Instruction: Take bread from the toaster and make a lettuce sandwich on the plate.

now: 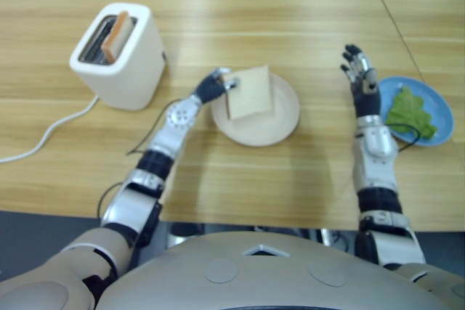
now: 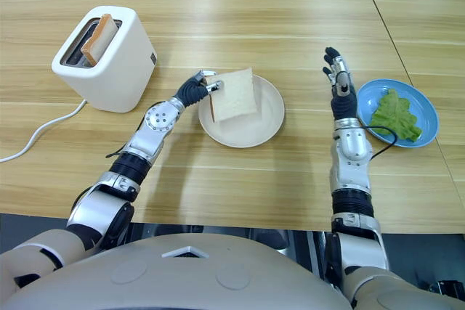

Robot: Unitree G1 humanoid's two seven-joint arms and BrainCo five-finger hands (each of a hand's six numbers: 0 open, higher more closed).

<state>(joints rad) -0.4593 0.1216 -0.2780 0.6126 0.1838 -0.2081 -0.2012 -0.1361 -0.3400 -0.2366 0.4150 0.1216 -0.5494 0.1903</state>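
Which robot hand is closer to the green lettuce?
Right. The right hand hovers just left of the lettuce on its blue plate; the left hand is farther away, gripping the bread slice at the tan plate.

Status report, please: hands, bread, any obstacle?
Left hand shut on bread slice over plate. Right hand open beside lettuce. Second slice in toaster. Nothing blocking.

Matt white plastic toaster (image 2: 109, 59) on smooth, light wood-grain table (image 2: 254, 5).
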